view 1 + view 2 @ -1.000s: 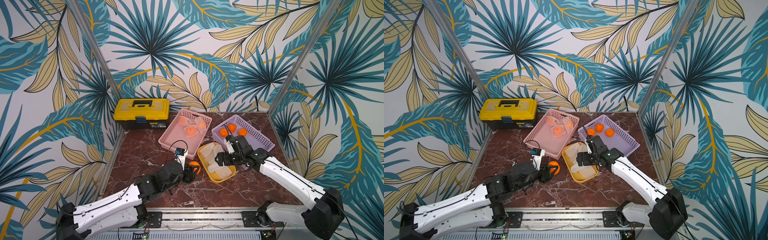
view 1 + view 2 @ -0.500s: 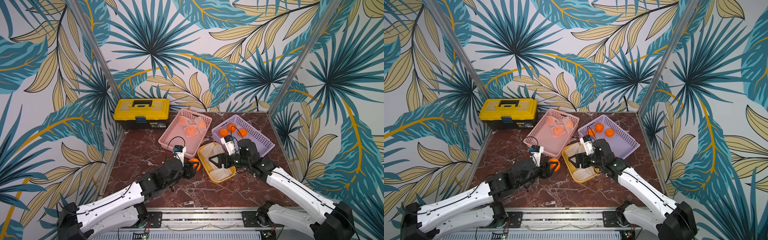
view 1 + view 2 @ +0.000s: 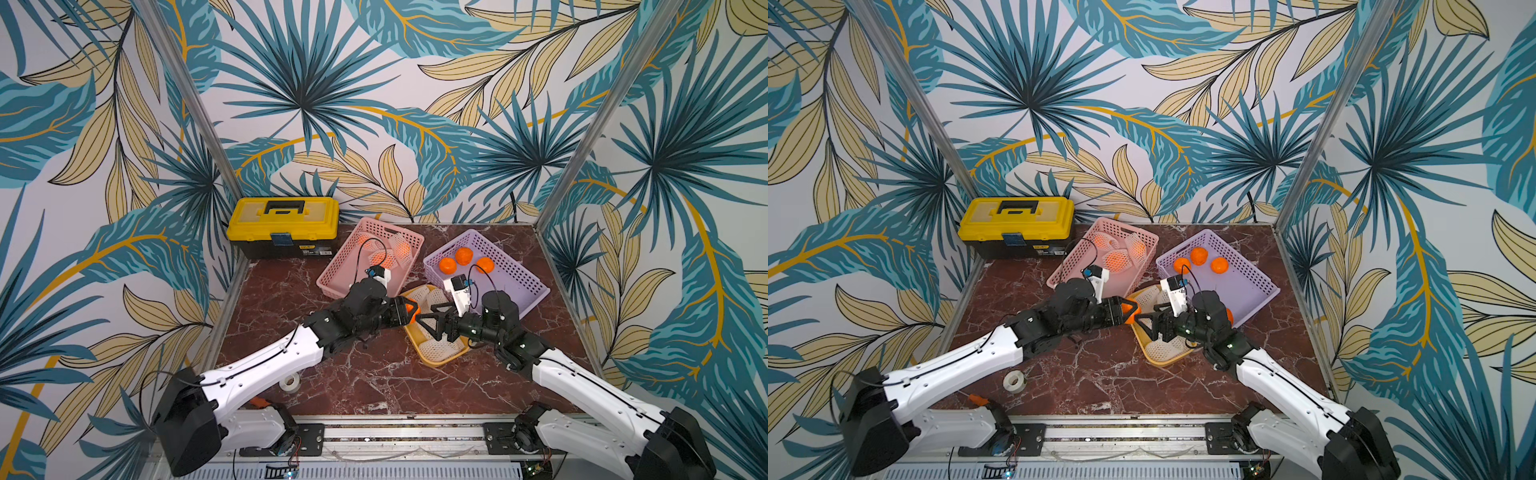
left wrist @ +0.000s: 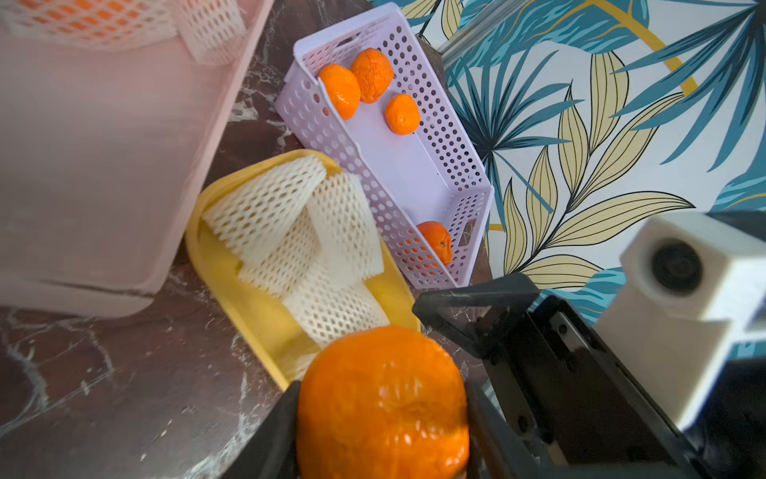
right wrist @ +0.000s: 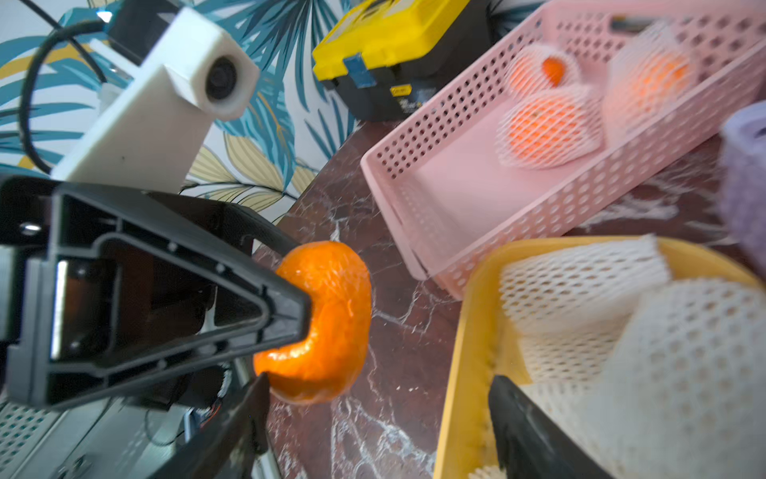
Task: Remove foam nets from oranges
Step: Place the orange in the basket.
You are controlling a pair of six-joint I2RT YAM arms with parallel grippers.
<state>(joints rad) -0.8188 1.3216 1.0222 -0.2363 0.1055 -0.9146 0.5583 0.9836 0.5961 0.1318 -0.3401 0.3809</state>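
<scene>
A bare orange (image 4: pixel 383 402), with no net on it, is clenched between the jaws of the left tool (image 3: pixel 409 308) just right of centre in the top left view and just left of centre in the top right view. It is held above the tabletop (image 3: pixel 291 299) at the left edge of the yellow tray (image 3: pixel 436 362). The right tool (image 3: pixel 424 316) is pointed at the fruit from the right, its jaws spread wide with nothing between them. Its fingertips are just beside the fruit, though contact cannot be made out. Loose foam nets (image 4: pixel 290 232) are piled in the yellow tray beneath the right tool. In the purple basket (image 3: pixel 515 272), right of centre, three peeled-free oranges (image 3: pixel 463 257) are gathered at the upper end and a fourth orange (image 4: pixel 433 242) lies at the lower end. Three netted oranges (image 5: pixel 547 128) are left in the pink basket (image 3: pixel 332 270), above centre. The stripping of this fruit is judged finished, so the step in hand appears to be its transfer to the purple basket, most likely by a handover between the tools. For that, the right jaws would have to be closed on the free side of the fruit before the left jaws are released. A light squeeze is called for, since the skin is seen dented under the left finger in the right wrist view.
</scene>
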